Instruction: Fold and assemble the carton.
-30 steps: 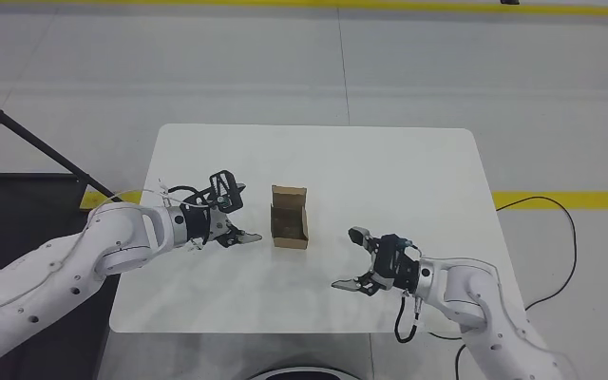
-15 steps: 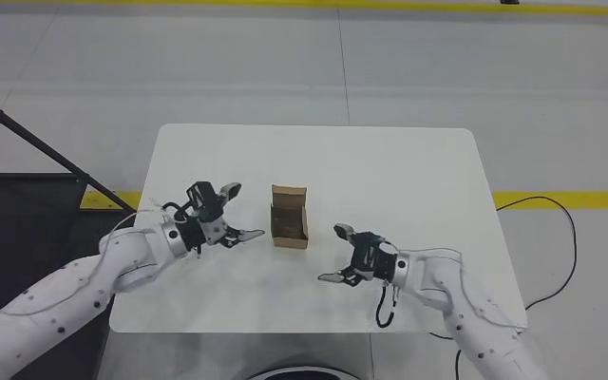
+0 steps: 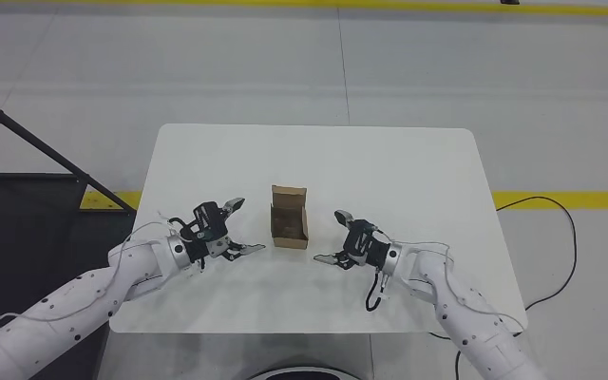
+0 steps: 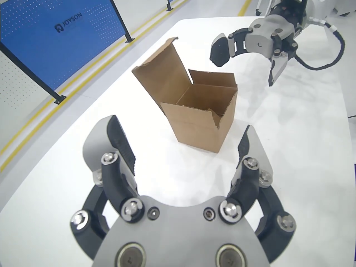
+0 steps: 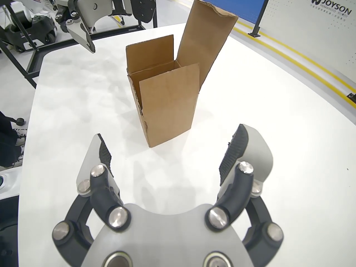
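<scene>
I had one carton (image 3: 289, 218) standing upright near the middle of the table (image 3: 408, 171), its top open. I counted one tall lid flap (image 5: 205, 37) sticking up on the side away from the robot and two short side flaps, one facing each arm; I could not tell whether the fourth edge had a flap.

I had two grippers in play. The left gripper (image 3: 247, 225) hung near the carton on its left, and the right gripper (image 3: 331, 237) sat near it on the right. Neither touched the cardboard. Both had their fingers spread wide and held nothing.

As I read it, the body was already squared up and the top closing had not begun, so I was at the approach to the flaps. The next move called for bringing one gripper in to steady a wall. The other would push a short flap inward, then its twin, and last bend the tall lid over and tuck it. The carton looked light enough to slide if pushed from one side only
</scene>
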Motion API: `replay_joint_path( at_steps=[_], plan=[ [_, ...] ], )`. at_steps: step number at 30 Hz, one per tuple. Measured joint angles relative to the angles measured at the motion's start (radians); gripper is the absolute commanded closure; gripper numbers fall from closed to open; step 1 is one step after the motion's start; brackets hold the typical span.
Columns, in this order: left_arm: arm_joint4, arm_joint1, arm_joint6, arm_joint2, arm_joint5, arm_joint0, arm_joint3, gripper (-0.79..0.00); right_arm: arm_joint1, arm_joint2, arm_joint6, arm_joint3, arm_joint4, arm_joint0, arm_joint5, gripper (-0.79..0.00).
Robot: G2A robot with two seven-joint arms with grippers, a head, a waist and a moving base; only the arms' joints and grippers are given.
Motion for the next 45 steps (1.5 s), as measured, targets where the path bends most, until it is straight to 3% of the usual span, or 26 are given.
replay_joint_path(
  at_steps=[5,11,17,33,45],
  plan=[
    [-0.001,-0.001,-0.001,0.0,-0.004,0.002,-0.002,-0.785,-0.004,-0.012,-0.003,-0.002,0.008,-0.007,-0.016,-0.785],
    [-0.045,-0.026,-0.001,-0.004,-0.083,0.018,0.037,-0.785,-0.024,-0.046,-0.041,0.046,-0.019,0.034,-0.007,-0.785],
    [-0.032,-0.063,-0.003,0.007,-0.131,0.02,0.081,-0.785,-0.05,-0.095,-0.087,0.119,-0.06,0.093,-0.004,-0.785],
    [-0.034,-0.186,-0.038,0.035,-0.132,-0.01,0.203,-0.785,-0.119,-0.196,-0.212,0.301,-0.13,0.223,-0.036,-0.785],
    [-0.018,-0.245,-0.036,0.018,-0.156,-0.019,0.26,-0.785,-0.159,-0.239,-0.243,0.384,-0.163,0.272,-0.04,-0.785]
  ],
)
